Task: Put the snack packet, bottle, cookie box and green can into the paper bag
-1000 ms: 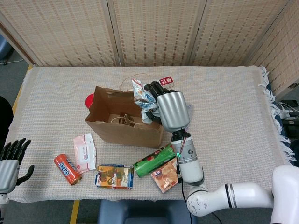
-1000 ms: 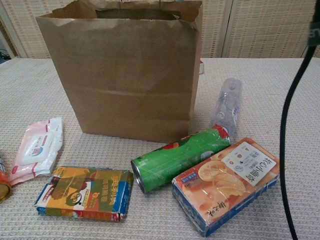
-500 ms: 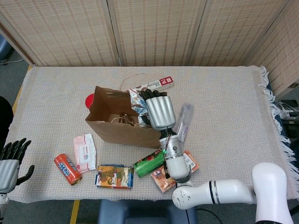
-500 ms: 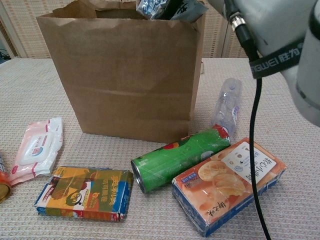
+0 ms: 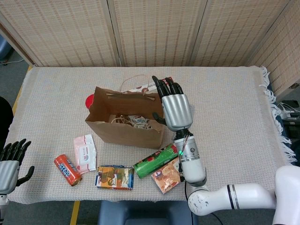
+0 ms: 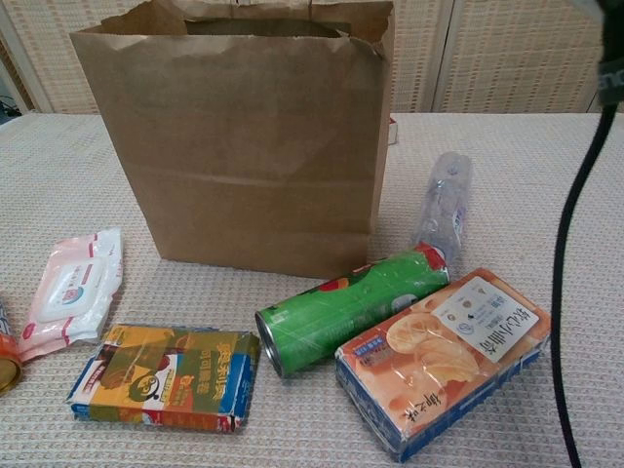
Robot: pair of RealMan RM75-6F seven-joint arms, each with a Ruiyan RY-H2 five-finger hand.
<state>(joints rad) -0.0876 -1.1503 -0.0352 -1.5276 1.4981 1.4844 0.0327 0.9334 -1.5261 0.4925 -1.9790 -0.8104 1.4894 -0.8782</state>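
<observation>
The left hand (image 5: 9, 161) waits at the table's edge, fingers apart, holding nothing. The snack packet (image 5: 137, 121) lies inside the paper bag (image 6: 234, 146). The right hand (image 5: 174, 107) hovers over the bag's right rim — fingers spread, holding nothing. Green can (image 6: 351, 307), cookie box (image 6: 444, 356) and bottle (image 6: 444, 205) lie on the table beside the bag.

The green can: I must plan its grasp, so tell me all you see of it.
The green can is a tall glossy tube with red print, lying on its side on the cloth in front of the bag. Its open silvery end faces the camera's lower left. Its far end is by the bottle; the cookie box lies alongside. No hand touches it.
</observation>
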